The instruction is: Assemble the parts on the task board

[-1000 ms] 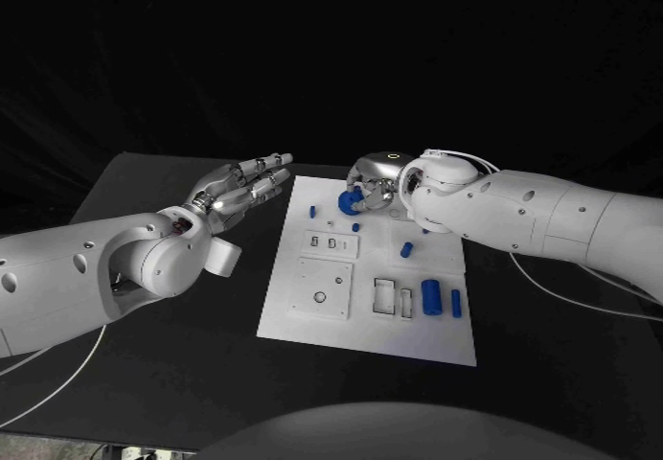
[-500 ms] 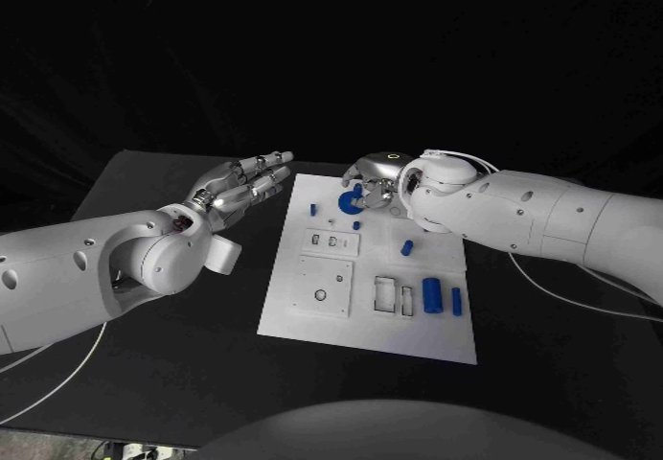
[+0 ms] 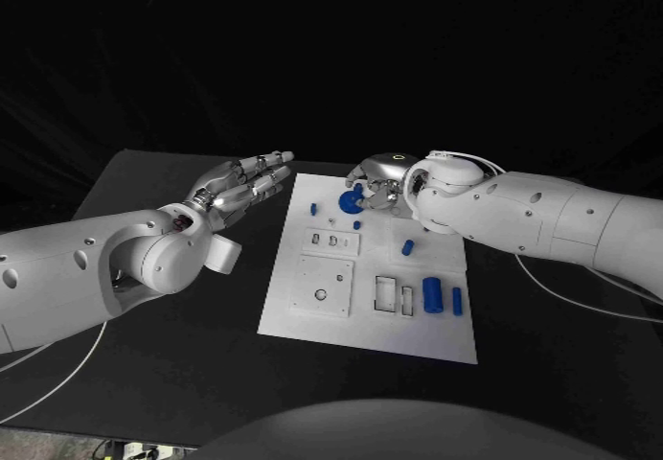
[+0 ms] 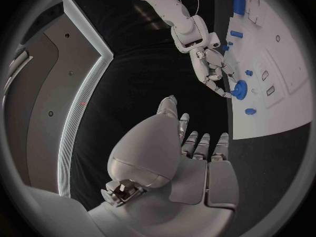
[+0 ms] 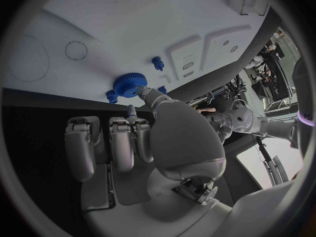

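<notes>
Early yet — right hand (image 3: 376, 188) releases a blue gear (image 3: 351, 203) on the task board (image 3: 362, 331); left hand (image 3: 243, 190) empty, fingers apart; loose parts (image 3: 432, 293) remain.

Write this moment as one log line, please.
right hand: releasing blue gear on white board | left hand: open, beside board

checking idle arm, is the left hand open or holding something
Open: the left hand hovers beside the task board, fingers apart, holding nothing.
</notes>
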Available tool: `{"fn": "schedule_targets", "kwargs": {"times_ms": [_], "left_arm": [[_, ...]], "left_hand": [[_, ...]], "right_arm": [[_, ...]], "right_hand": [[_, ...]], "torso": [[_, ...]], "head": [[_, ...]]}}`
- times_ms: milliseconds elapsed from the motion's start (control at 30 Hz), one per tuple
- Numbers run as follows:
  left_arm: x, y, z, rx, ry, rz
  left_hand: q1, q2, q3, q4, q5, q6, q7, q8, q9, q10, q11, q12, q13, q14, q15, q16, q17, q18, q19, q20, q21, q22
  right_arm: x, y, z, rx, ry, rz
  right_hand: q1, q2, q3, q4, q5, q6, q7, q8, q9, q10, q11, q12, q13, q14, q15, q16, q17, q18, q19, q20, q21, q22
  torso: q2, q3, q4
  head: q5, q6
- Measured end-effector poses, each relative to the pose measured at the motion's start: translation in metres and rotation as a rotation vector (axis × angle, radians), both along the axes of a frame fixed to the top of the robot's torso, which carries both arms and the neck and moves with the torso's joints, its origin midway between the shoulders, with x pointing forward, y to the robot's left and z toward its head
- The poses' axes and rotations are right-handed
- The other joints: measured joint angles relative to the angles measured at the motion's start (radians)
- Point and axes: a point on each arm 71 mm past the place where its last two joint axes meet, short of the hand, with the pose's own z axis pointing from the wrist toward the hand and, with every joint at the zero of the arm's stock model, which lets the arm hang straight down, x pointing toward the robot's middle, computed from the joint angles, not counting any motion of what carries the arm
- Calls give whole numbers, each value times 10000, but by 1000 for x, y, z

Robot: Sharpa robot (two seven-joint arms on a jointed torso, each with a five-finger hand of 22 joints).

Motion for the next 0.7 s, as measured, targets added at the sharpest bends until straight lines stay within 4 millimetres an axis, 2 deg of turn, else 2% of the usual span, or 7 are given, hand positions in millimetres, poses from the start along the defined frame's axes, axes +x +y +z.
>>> {"fn": "schedule_targets", "kwargs": {"times_ms": [133,233,267,433,567,633,700], "left_arm": [[0,1,0,6,4,19],[0,2,0,8,8,32],[0,2,0,10,9,39],[-1,4,0,23,12,82],[0,4,-1,32,18,91],[0,3,-2,36,35,80],[0,1,-3,30,54,47]], "left_hand": [[0,0,0,0,0,0,0,0,-1,0,0,0,0,0,0,0,0,0,0,0,0,0],[0,0,0,0,0,0,0,0,0,0,0,0,0,0,0,0,-1,0,0,0,0,0],[0,0,0,0,0,0,0,0,-1,-1,0,0,0,0,0,0,0,0,0,0,0,0],[0,0,0,0,0,0,0,0,-1,0,-1,0,9,0,0,0,-1,0,0,0,0,0],[0,0,0,0,0,0,0,0,-1,0,-1,0,8,0,0,0,-1,1,0,0,0,0],[0,0,0,0,0,0,0,0,-1,-1,-1,0,8,0,0,0,-1,0,0,0,0,0],[0,0,0,0,0,0,0,0,-1,0,-1,0,8,0,0,0,-1,1,0,0,0,0]], "right_arm": [[-3,-11,1,118,-99,-74],[-5,-26,7,230,-294,-169],[-5,-32,11,275,-389,-206],[-8,-69,37,599,-1042,-516],[-14,-95,51,825,-1326,-804],[-17,-109,55,902,-1343,-965],[-20,-122,56,1009,-1315,-1098]], "right_hand": [[-271,-78,-282,282,-1086,227,60,0,-168,0,0,0,0,0,0,0,0,-1,0,0,0,0],[-798,-103,-740,743,-2017,447,-6,50,-307,-16,-59,0,-1,0,0,0,0,0,0,0,-213,-1],[-1003,-104,-884,955,-2192,569,-20,51,-340,-10,-82,0,0,7,-7,0,0,100,0,0,-311,-1],[-1613,-47,-1367,1701,-2353,1362,-55,329,-348,-19,-91,0,-1,16,-91,0,-1,156,19,-92,-465,-1],[-1600,-61,-1409,1742,-2043,1611,1,408,-260,-18,-90,0,-1,16,-91,0,-1,156,19,-92,-343,3],[-1483,-177,-1466,1797,-2037,1518,2,385,-221,-18,-90,0,-1,16,-91,0,-1,156,19,-92,-175,7],[-1325,-327,-1525,1766,-1928,1376,-121,358,-86,-1,-149,0,-1,15,-167,0,2,156,2,-116,14,7]], "torso": [[0,-5,-4],[-2,-10,-7],[-2,-12,-3],[-3,-12,-7],[-9,-10,-27],[-19,-12,-41],[-31,-12,-48]], "head": [[12,57],[58,91],[64,93],[76,86],[77,63],[51,58],[25,58]]}}
